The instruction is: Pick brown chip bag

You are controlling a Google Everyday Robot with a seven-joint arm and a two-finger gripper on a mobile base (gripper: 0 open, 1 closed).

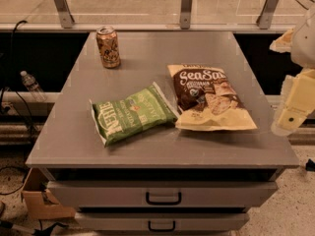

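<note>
The brown chip bag (209, 96) lies flat on the grey cabinet top (147, 53), right of centre, with its dark brown "Sea Salt" panel up and its cream-yellow lower part toward the front edge. My gripper (290, 113) hangs at the right edge of the view, beyond the cabinet's right side and apart from the bag. It holds nothing that I can see.
A green Kettle chip bag (132, 114) lies just left of the brown bag, its corner touching it. A patterned drink can (108, 46) stands at the back left. Two drawers (162, 196) face front. A plastic bottle (32, 86) lies left of the cabinet, and a cardboard box (42, 198) sits on the floor.
</note>
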